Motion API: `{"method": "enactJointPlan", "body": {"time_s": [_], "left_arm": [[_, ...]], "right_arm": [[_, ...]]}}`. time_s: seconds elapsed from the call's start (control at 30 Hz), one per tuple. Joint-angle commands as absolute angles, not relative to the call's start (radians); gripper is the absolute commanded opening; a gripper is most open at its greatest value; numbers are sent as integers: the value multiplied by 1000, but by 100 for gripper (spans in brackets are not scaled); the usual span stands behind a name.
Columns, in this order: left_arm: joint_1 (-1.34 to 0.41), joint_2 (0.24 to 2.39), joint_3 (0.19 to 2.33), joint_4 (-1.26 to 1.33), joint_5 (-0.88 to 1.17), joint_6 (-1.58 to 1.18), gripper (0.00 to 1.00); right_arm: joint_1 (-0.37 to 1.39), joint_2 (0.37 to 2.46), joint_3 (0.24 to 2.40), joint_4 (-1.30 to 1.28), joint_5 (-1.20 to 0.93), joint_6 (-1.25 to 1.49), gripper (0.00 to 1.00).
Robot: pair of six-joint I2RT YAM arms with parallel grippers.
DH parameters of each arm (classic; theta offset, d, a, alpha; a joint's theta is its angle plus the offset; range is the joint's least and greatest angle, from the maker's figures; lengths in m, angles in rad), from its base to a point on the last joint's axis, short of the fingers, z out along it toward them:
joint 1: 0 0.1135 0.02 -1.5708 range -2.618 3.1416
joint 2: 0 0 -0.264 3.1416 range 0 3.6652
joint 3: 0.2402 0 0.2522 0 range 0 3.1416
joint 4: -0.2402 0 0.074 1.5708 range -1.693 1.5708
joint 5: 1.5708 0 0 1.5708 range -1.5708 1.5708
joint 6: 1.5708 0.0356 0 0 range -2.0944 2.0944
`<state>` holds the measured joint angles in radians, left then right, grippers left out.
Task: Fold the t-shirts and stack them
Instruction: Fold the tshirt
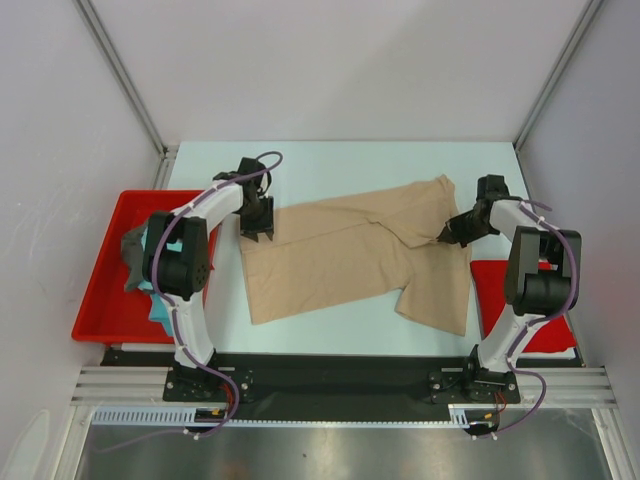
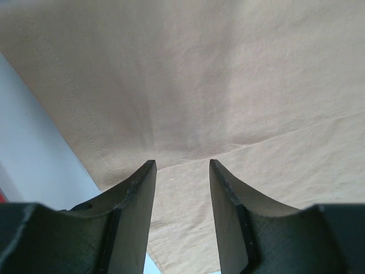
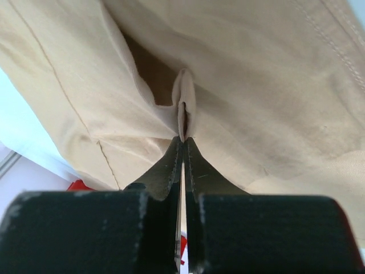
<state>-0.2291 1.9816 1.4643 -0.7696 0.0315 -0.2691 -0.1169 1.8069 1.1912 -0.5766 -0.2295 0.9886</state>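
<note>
The large tan-beige t-shirt (image 1: 350, 255) lies spread on the table, partly folded, and fills the left wrist view (image 2: 217, 85) and right wrist view (image 3: 268, 85). My left gripper (image 1: 258, 230) is open over its left edge, its jaws apart above the cloth (image 2: 181, 165). My right gripper (image 1: 444, 236) is shut on a pinched fold of the tan-beige shirt (image 3: 183, 137) at its right side. The teal t-shirt (image 1: 163, 300) and dark grey t-shirt (image 1: 133, 255) lie bunched in the red tray (image 1: 105, 300), partly hidden by the left arm.
A flat red mat (image 1: 495, 300) lies at the right under the right arm, partly hidden by it. Metal frame posts stand at the back corners. White walls close in both sides.
</note>
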Motion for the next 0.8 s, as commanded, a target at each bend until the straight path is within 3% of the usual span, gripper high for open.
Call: {"method": "enactJointPlan", "body": {"time_s": [0.0, 0.23, 0.47, 0.5, 0.6, 0.77], "left_arm": [[-238, 1956, 1539, -759, 34, -261, 48], [-235, 1971, 1555, -764, 20, -249, 48], [-221, 1993, 1583, -770, 18, -247, 49], [-216, 1997, 1589, -772, 20, -247, 49], [-195, 2016, 1611, -775, 35, -253, 49], [-166, 2078, 1678, -796, 81, -264, 49]], "right_arm": [[-115, 1758, 1158, -581, -218, 1049, 0], [-121, 1776, 1109, -531, -233, 1082, 2], [-117, 1789, 1258, -623, -215, 838, 36], [-112, 1781, 1297, -635, -160, 790, 52], [-103, 1793, 1406, -566, -97, 654, 68], [-107, 2008, 1738, -480, -98, 476, 70]]}}
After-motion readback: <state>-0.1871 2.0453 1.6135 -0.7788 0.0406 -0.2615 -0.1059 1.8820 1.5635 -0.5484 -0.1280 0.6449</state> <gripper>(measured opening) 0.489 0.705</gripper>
